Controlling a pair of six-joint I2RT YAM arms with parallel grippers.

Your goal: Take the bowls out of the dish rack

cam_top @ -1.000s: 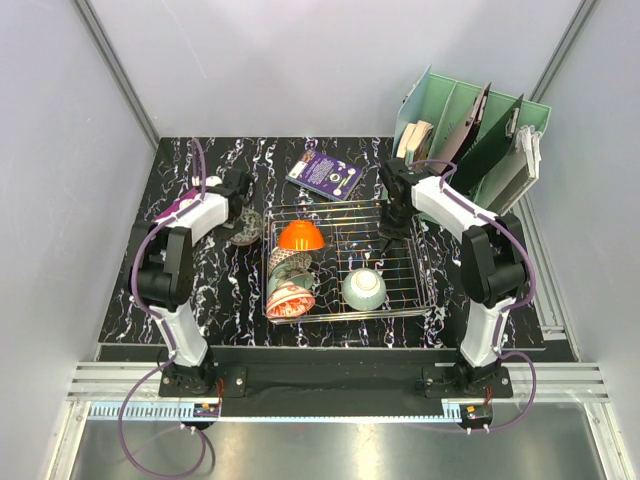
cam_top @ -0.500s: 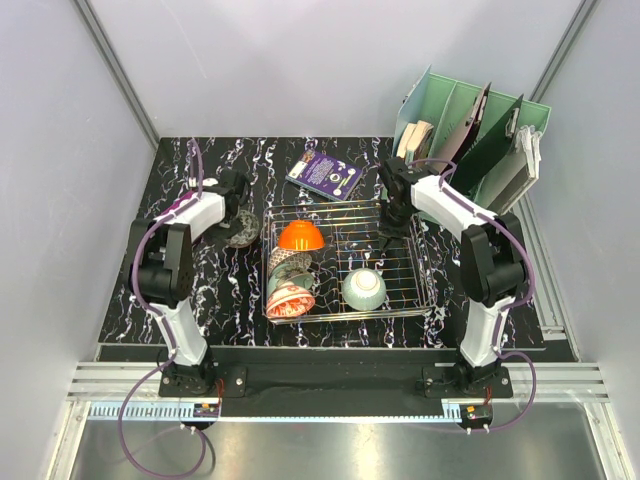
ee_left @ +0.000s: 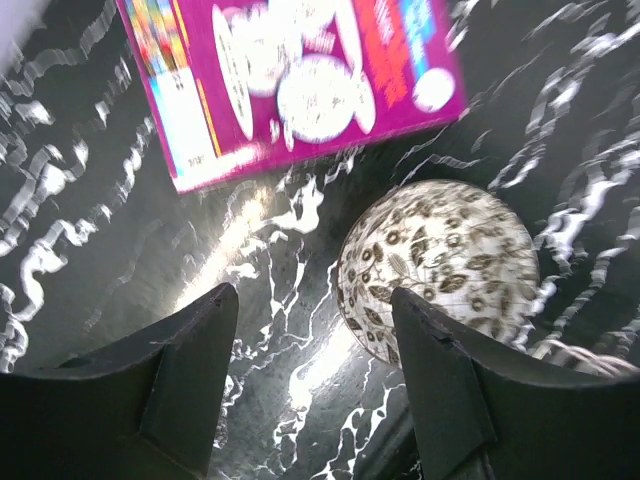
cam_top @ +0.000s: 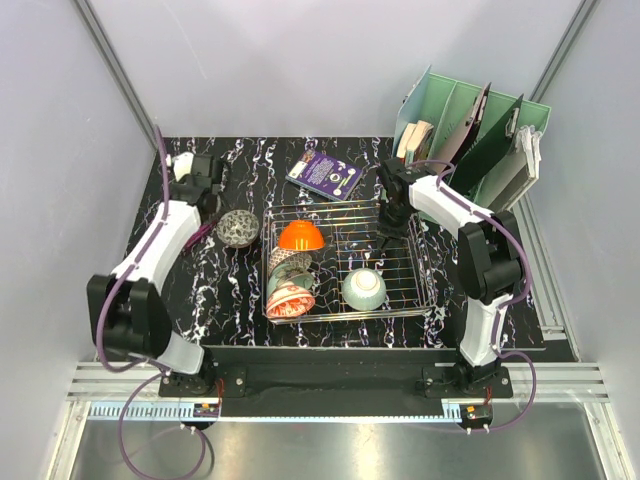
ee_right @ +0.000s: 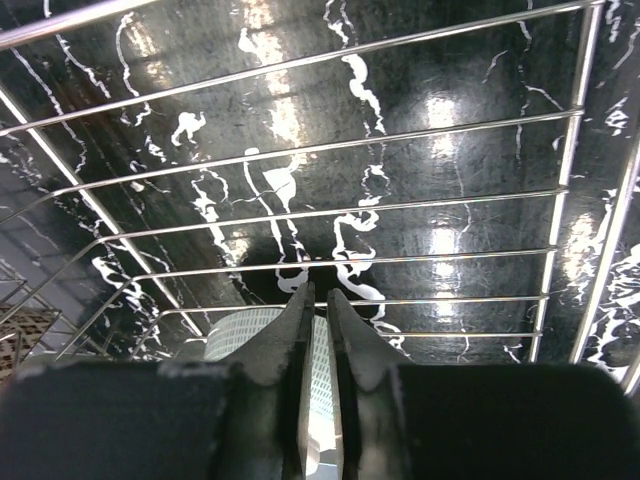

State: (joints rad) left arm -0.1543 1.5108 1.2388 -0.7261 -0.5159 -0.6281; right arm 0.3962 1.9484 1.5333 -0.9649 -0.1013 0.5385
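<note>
The chrome dish rack (cam_top: 425,262) stands mid-table. It holds an orange bowl (cam_top: 299,236), a patterned bowl (cam_top: 289,264), a red-pink floral bowl (cam_top: 290,299) and a pale celadon bowl (cam_top: 364,288). A grey patterned bowl (cam_top: 238,228) stands upright on the table left of the rack; it also shows in the left wrist view (ee_left: 440,268). My left gripper (cam_top: 210,204) is open and empty, raised beside that bowl (ee_left: 312,296). My right gripper (cam_top: 386,238) is shut and empty over the rack's wires (ee_right: 350,210), with its tips (ee_right: 317,296) above the rack's back right part.
A purple book (cam_top: 325,173) lies behind the rack and a magenta one shows in the left wrist view (ee_left: 290,80). A mint-green file organizer (cam_top: 470,125) with folders stands at the back right. Grey walls enclose the black marbled table (cam_top: 200,290).
My left arm has swung up and back to the left, away from the grey patterned bowl, which now lies free on the table. The right arm has barely moved.
</note>
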